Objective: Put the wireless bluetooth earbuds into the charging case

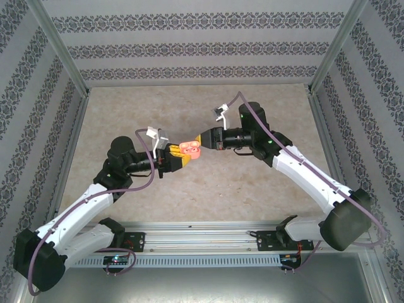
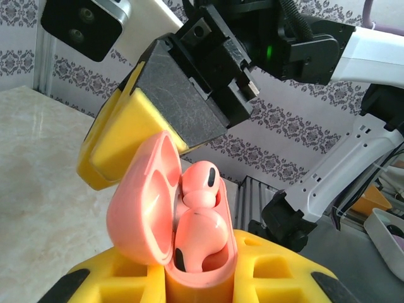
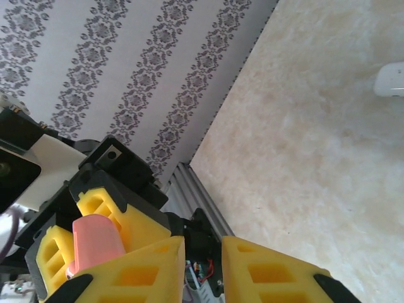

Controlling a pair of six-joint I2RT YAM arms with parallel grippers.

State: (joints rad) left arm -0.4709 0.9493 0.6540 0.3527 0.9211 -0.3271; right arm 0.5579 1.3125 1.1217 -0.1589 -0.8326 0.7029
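Left jaws clamp the salmon charging case upright above the counter, with its lid swung open. Both salmon earbuds sit in its wells: the upper earbud appears to stand a little proud, while the lower earbud lies deeper.

Right jaws are drawn narrow with nothing between them. Their tips are poised just above and behind the open lid, close to the case and apparently clear of both buds.

Step in hand, as judged: closing the lid. To do it well, press the lid lightly from behind with the closed tips, over onto the case, with the left jaws bracing the case. A sideways push would likely tip the case rather than swing the lid.

A white pebble-like object lies well apart on the counter.
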